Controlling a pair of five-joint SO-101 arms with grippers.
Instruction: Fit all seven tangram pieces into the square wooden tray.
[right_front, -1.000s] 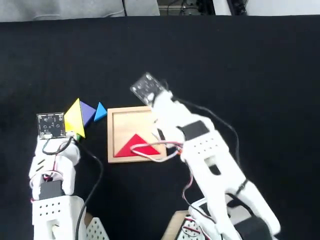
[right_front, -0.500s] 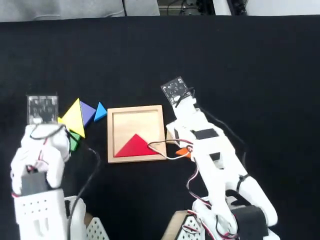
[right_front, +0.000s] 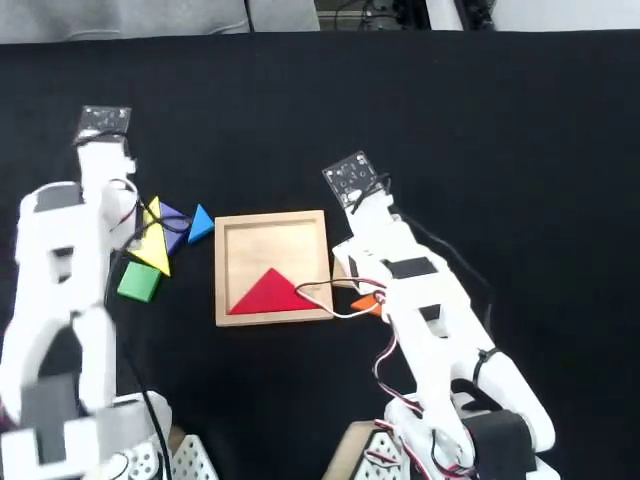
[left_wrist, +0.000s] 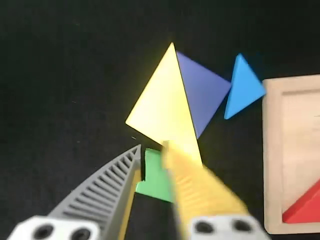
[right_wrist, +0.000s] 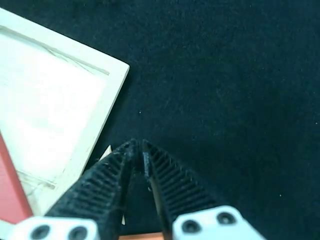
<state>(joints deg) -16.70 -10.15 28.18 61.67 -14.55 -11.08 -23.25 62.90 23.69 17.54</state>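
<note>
Hovering spread and empty, the left claw (left_wrist: 151, 147) shows the green piece (left_wrist: 156, 179) between its tips, the yellow triangle (left_wrist: 162, 110) just ahead, and the purple triangle (left_wrist: 202, 92) and blue triangle (left_wrist: 243, 86) beyond (all outside the tray (left_wrist: 272, 160)). The right claw (right_wrist: 139, 146), clenched on nothing, sits beside the tray's rim; the red triangle (right_front: 268, 292) lies inside.

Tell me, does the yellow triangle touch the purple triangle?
Touching. The left wrist view shows the yellow triangle and the purple triangle edge against edge, with no dark gap between them.
</note>
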